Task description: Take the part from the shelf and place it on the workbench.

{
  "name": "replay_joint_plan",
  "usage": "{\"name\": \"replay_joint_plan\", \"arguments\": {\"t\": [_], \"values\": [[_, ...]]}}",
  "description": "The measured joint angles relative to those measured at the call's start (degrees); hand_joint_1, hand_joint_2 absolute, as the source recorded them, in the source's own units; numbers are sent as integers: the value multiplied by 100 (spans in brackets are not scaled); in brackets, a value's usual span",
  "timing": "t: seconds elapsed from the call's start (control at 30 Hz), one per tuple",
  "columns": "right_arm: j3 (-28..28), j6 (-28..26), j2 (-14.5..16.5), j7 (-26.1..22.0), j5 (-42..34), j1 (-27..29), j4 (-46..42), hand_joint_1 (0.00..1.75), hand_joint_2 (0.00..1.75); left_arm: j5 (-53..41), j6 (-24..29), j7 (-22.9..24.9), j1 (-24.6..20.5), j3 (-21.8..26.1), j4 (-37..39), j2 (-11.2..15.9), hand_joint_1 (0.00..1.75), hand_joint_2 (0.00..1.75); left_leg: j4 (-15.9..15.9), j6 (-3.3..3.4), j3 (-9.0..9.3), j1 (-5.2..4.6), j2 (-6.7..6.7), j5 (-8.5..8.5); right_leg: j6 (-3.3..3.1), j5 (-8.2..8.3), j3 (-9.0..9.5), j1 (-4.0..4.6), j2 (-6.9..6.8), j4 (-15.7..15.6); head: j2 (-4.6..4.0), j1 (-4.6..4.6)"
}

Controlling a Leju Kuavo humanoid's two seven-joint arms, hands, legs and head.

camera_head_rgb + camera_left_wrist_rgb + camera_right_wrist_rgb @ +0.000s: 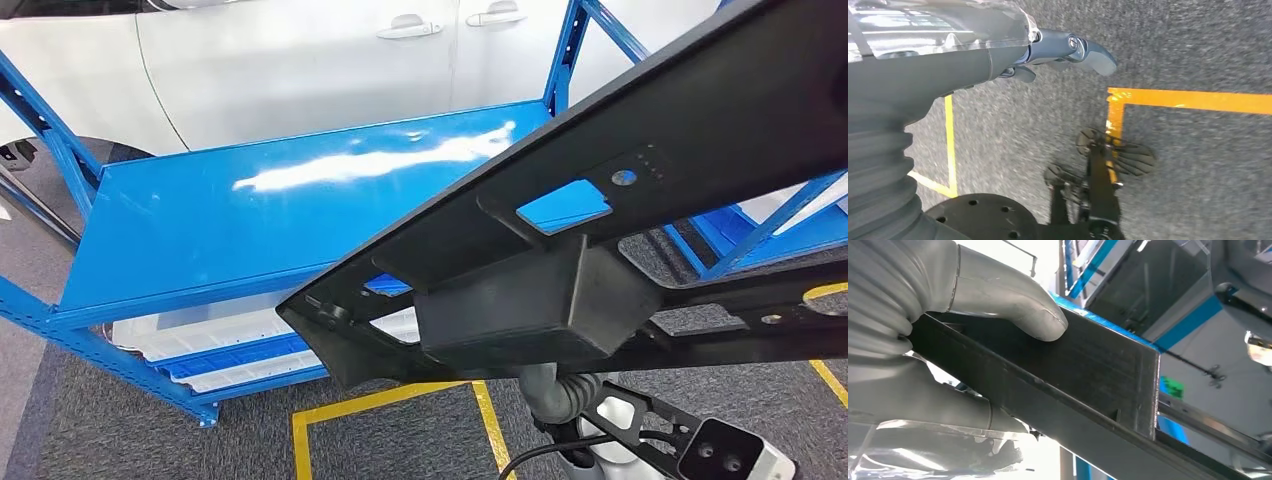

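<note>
**Black part held up before the blue shelf**

Close under the head camera: long black plastic part, slanting from upper right down to lower left, boxy block on its underside, cut-outs showing blue through them. Behind it, blue shelf with glossy top deck, white trays on the lower level; white car beyond. Below, grey carpet floor marked with yellow tape lines.

At the right wrist: right hand clamped on the part, thumb pressed on one face, fingers underneath.

At the left wrist: left hand hanging over the carpet, fingers loosely extended, holding nothing.
</note>
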Motion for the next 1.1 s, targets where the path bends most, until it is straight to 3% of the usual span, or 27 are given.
{"name": "replay_joint_plan", "arguments": {"t": [0.03,0.1,0.13,0.17,0.2,0.23,0.3,0.37,0.4,0.47,0.53,0.6,0.63,0.67,0.7,0.73,0.8,0.87,0.97,1.0,1.03,1.1], "values": [[-43,32,1,0,-15,21,-21,175,175,-2,-1,1,2,0,0,-2,0,175,204,-24,-73,5,-4,-232,-41,70,-60,-10,-10,-18,0,0],[-110,69,4,0,-25,67,-46,175,175,-7,-1,14,-1,0,0,-6,0,175,918,-60,-269,16,-6,-826,-87,201,-217,3,-19,-13,0,0],[-134,83,9,0,-9,94,-52,175,175,-9,-1,26,-4,0,0,-8,0,175,1283,-74,-337,18,-6,-1002,-89,266,-308,14,-19,-7,0,0],[-154,99,16,0,16,121,-55,175,175,-10,0,40,-5,0,0,-9,0,175,1528,-81,-344,18,-6,-1048,-88,329,-398,22,-19,1,0,0],[-169,116,23,0,44,148,-57,175,175,-8,2,57,-6,0,0,-8,0,175,1586,-81,-259,18,-6,-966,-81,390,-488,28,-18,11,0,0],[-180,131,28,0,71,174,-63,175,175,-3,3,72,-8,0,0,-7,0,175,1418,-71,-67,18,-7,-805,-69,443,-568,30,-17,23,0,0],[-191,149,33,0,107,214,-91,175,175,9,7,102,-16,1,-1,-2,0,175,606,-29,534,8,-11,-586,-30,532,-699,39,-15,53,0,0],[-204,144,34,0,140,240,-120,175,175,26,33,145,-24,4,-2,5,0,175,-109,27,973,-18,-20,-631,28,621,-771,46,-24,67,0,0],[-217,135,34,0,152,252,-127,175,175,33,62,173,-23,9,-2,14,0,175,-258,52,1041,-36,-24,-670,60,667,-788,46,-30,62,0,0],[-257,101,33,0,170,285,-133,175,175,45,130,221,-10,24,-2,33,0,175,-306,117,996,-25,-15,-602,126,714,-811,45,-23,44,0,0],[-300,62,32,0,178,320,-134,175,175,48,172,243,-7,38,-4,59,0,175,-333,209,904,2,11,-491,189,408,-932,42,-2,323,0,1],[-331,44,32,0,181,348,-134,175,175,48,189,248,-10,52,-7,82,0,175,-307,269,777,-5,27,-398,233,-149,-1159,13,6,1051,0,2],[-344,44,32,0,182,362,-134,175,175,48,192,249,-10,58,-7,90,0,175,-280,273,706,-14,29,-364,247,-339,-1255,1,6,1437,0,2],[-357,42,32,0,182,377,-134,175,175,48,193,250,-9,63,-7,98,0,175,-245,274,629,-20,31,-331,256,-424,-1291,-7,6,1703,0,2],[-370,40,32,0,179,390,-134,175,175,48,195,252,-9,65,-7,105,0,175,-206,270,554,-23,32,-303,257,-398,-1234,-11,5,1778,0,2],[-387,40,32,0,165,401,-135,175,175,48,196,254,-9,66,-7,110,0,175,-164,264,481,-24,32,-281,249,-281,-1059,-12,5,1615,0,2],[-439,81,28,0,86,423,-154,175,175,48,188,257,-8,67,-7,118,0,175,-89,242,363,-31,25,-240,198,-60,-509,4,7,845,0,2],[-541,234,23,0,-36,470,-198,175,175,51,158,264,-7,68,-7,120,0,175,-53,192,294,-36,18,-182,136,-17,-135,41,9,228,0,2],[-716,549,20,0,-139,553,-238,175,175,65,115,266,5,74,-7,122,0,175,-68,85,253,-23,15,-92,47,60,-123,58,-3,54,0,2],[-755,624,22,0,-149,566,-238,175,175,67,109,258,8,75,-7,124,0,175,-30,57,219,-27,11,-161,5,120,-158,40,-12,16,0,2],[-784,681,26,0,-153,576,-237,175,175,67,105,250,12,76,-7,124,0,175,92,33,165,-28,6,-325,-37,194,-207,19,-21,-21,0,1],[-823,754,33,0,-162,597,-235,175,175,67,103,235,11,77,-7,122,0,175,656,-7,6,-19,-1,-883,-83,328,-338,4,-29,-51,0,0]]}}
